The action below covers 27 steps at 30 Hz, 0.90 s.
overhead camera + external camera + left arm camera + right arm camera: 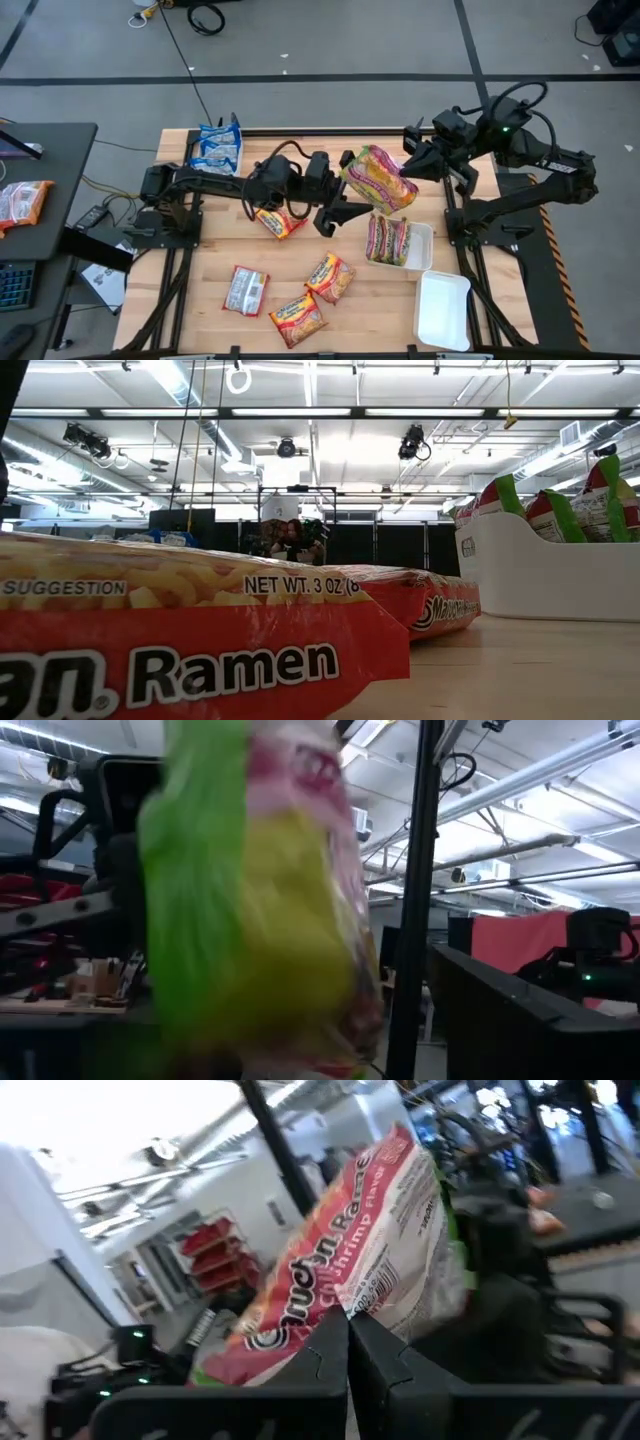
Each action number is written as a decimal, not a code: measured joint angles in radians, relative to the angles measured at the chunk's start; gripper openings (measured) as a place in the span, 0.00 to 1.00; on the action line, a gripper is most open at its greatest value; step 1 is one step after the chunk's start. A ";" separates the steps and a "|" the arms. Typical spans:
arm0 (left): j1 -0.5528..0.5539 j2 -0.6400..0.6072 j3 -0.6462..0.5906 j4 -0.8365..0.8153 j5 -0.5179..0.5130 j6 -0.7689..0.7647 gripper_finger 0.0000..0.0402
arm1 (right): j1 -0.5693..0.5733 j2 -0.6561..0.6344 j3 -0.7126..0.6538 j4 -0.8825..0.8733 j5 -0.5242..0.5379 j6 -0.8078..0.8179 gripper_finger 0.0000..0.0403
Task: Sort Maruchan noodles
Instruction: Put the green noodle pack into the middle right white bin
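A green and pink Maruchan packet (378,178) is held up in the air over the table's middle, between the two arms. My right gripper (412,162) is shut on its right end. My left gripper (342,188) is at the packet's left end and open, with a finger on either side of it. The left wrist view shows the blurred packet (260,900) close in front. Orange-red packets (280,222) (330,278) (297,318) and a pinkish-silver one (246,290) lie flat on the table. My right gripper pinches the green and pink packet by its edge (350,1305) between its two shut fingers (385,1370). The fingers come roughly level from the table's right side. The packet is lifted clear of the table and tilted, standing out beyond the fingertips.
A white tray (425,250) right of centre holds green packets (388,240) standing on edge, and an empty white tray (443,308) lies nearer. Blue-white packets (217,148) sit at the far left corner. In the low view an orange packet (200,640) fills the foreground.
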 joint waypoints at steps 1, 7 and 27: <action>-0.001 -0.001 0.000 0.000 0.000 -0.002 0.69 | -0.005 -0.001 0.000 -0.024 0.010 -0.008 0.01; -0.001 -0.002 0.000 -0.019 -0.004 -0.064 0.53 | -0.013 -0.005 0.001 -0.118 0.087 -0.060 0.01; -0.054 -0.183 0.000 -0.803 -0.404 -0.205 0.32 | -0.072 -0.128 0.000 -0.313 0.454 -0.342 0.46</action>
